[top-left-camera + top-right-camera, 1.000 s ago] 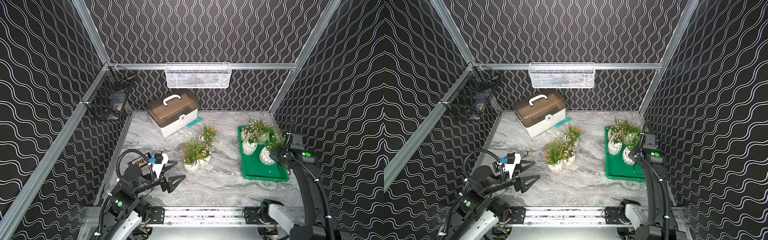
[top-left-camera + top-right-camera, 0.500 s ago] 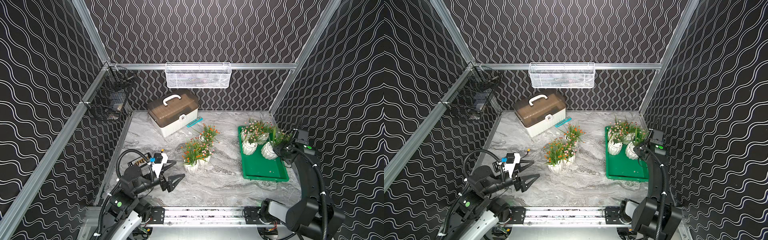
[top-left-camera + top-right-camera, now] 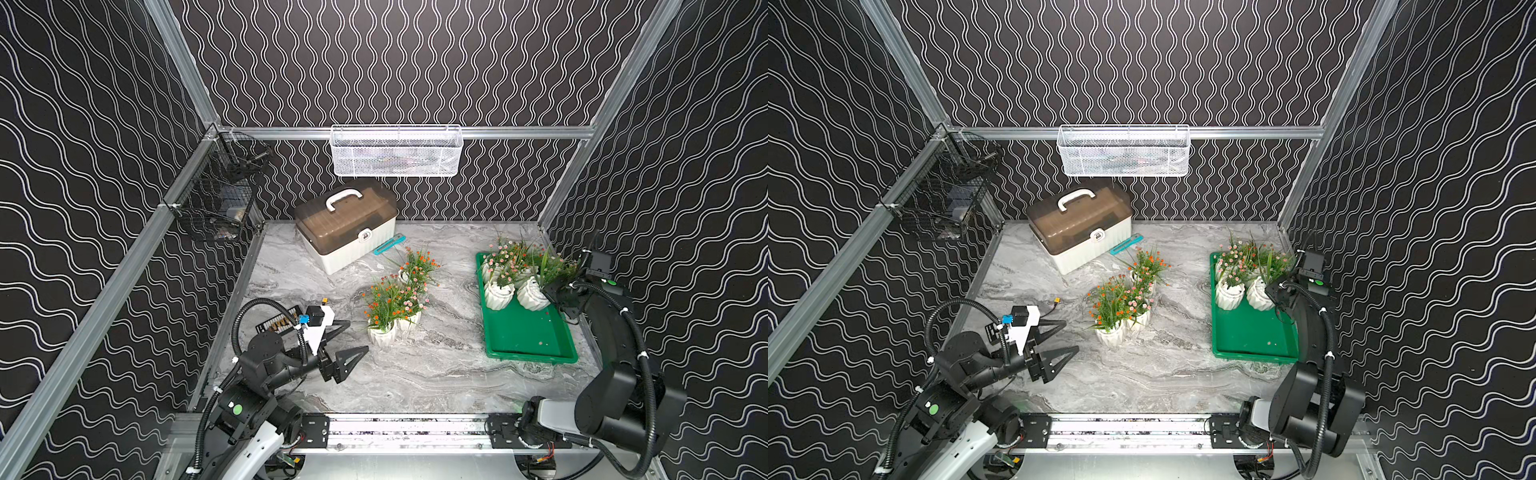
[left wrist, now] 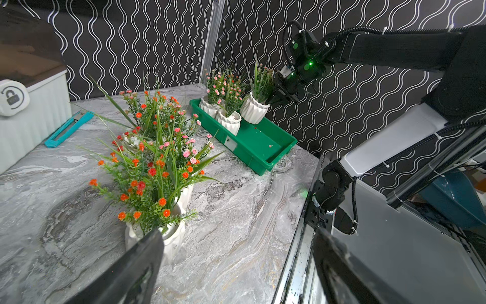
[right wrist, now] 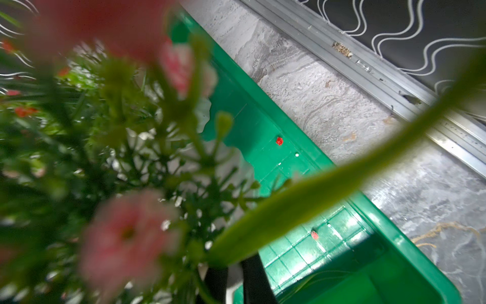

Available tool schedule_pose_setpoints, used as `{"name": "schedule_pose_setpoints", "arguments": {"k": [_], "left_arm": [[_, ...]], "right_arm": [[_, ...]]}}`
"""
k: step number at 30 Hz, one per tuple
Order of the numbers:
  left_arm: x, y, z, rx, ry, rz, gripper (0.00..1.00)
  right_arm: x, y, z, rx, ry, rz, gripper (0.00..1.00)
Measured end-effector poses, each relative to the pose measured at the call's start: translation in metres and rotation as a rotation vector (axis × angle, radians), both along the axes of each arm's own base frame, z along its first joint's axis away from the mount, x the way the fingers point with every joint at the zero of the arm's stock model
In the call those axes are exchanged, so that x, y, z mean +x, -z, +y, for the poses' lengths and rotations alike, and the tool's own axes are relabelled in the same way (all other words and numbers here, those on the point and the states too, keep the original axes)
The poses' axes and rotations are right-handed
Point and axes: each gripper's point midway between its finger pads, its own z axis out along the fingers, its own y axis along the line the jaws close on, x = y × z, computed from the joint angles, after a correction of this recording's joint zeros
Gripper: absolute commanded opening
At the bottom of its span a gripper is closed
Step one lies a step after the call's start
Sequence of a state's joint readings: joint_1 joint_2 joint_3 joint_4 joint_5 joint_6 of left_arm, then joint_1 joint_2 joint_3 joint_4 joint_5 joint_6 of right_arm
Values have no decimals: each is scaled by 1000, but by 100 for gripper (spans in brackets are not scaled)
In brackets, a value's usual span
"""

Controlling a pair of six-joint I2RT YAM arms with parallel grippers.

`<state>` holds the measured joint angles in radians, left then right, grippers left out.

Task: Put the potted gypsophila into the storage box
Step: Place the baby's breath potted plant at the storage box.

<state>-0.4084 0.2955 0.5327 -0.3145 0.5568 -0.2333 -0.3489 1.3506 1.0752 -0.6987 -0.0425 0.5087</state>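
In both top views the left gripper [image 3: 359, 335] hangs nearest the front rail, high over the marble table [image 3: 415, 374], jaws spread wide w/ nothing btwn them; same in the left wrist view, where its two dark fingers [image 4: 136, 271] frame bare tabletop. Just beyond it, mid-table, stand three flower pots: a front pot [image 3: 381, 337] w/ orange blooms touching a second pot [image 3: 410, 322] w/ pink ones, and a third pot [image 3: 404, 275] a bit farther back, all upright and outside the green tray [image 3: 528, 332]. The tray lies along the right side; its near half is bare apart from a few red specks [image 5: 279, 141], its far half holds four more pots. Of those, the held pot [image 3: 532, 296] is on the right-wall side, beside a middle pot [image 3: 498, 296], w/ two back pots [image 4: 210, 106] behind. The right gripper [image 3: 550, 291] is pinched tight on the held pot's rim; the right wrist view shows its fingers [image 5: 216, 281] close together w/ a sliver of white btwn, the rest blurred leaves. That pot leans slightly; can't tell if its base rests on the tray floor. Farther back: white case [image 3: 349, 232] w/ brown lid, teal cutter [image 3: 389, 244] beside it, white mesh basket [image 3: 397, 151] and black wire basket [image 3: 216, 199] on the walls
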Motion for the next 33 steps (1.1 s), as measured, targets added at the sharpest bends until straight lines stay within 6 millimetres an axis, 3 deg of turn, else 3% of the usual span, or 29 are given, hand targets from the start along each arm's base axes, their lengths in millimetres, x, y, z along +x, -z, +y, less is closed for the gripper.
{"name": "schedule_pose_setpoints", "arguments": {"k": [14,33], "left_arm": [[0,-1,1,-1,-7,-6,92],[1,-2,6,5,-40,-15,92]], "right_arm": [[18,30,-3,33,-10,52,0],[34,53,-1,9,-58,96,0]]}}
